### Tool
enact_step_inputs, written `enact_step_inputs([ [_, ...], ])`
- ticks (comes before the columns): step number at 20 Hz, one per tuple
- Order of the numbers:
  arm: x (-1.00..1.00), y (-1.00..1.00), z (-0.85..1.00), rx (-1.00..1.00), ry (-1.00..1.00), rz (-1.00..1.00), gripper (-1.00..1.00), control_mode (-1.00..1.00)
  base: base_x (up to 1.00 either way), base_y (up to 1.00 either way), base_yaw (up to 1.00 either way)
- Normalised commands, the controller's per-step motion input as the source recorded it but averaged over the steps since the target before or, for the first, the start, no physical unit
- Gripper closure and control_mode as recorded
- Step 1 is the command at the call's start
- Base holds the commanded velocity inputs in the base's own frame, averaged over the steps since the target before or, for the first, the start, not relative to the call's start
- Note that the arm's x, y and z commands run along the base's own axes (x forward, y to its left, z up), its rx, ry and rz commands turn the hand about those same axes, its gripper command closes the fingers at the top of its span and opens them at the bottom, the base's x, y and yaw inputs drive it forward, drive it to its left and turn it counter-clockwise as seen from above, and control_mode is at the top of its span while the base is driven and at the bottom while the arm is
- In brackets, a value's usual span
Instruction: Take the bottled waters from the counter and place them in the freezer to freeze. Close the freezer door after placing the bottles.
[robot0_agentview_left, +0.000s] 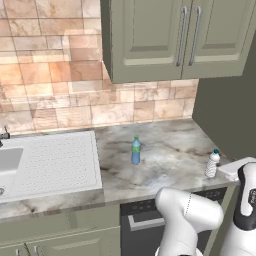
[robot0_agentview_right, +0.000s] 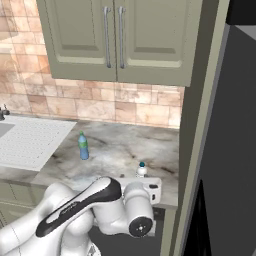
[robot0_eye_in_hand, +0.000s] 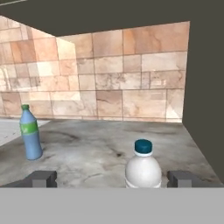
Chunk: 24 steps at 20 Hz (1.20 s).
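Step in hand: reaching for the clear ribbed bottle, the first of two to go into the freezer; this is my judgement from how I am lined up on it.
Clear bottle: upright near the right front edge of the bench, dark cap on, close to the tall olive panel at the bench's right end.
Blue bottle: upright with a green cap, further left and further back, between the clear one and the white drainboard; the two are well apart.
Gripper: jaws spread wide, nothing held; in the hand view the clear bottle stands between my two fingertips, slightly right of centre, not touching either.
Arm pose: folded low in front of the bench, the hand about level with the bench edge and pointing horizontally toward the tiled back wall; the wrist sits just before the clear bottle in the right base view.
Doing it well: I should nudge right to centre the bottle, push forward until the ribbed body sits deep between the pads, then close on the body rather than the neck.
Risk: a fingertip clipping the light bottle would likely tip it off the front edge.
Freezer: a dark grey front rises right of the panel; whether its door stands open I cannot tell.
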Motion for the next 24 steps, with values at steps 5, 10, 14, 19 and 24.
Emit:
enact_step_inputs([
  [5, 0.03, 0.00, 0.00, 0.00, -0.07, 0.00, -1.00, -1.00, 0.00, 0.00, 0.00],
  [10, 0.00, -0.01, -0.08, 0.00, -0.03, 0.00, -1.00, -1.00, 0.00, 0.00, 0.00],
  [14, 0.00, -0.18, -0.14, 0.00, 0.00, -0.01, -1.00, -1.00, 0.00, 0.00, 0.00],
  [19, 0.00, -0.14, -0.25, 0.00, 0.00, -0.02, -1.00, -1.00, 0.00, 0.00, 0.00],
  [24, 0.01, -0.09, -0.12, 0.00, 0.00, 0.00, -1.00, -1.00, 0.00, 0.00, 0.00],
])
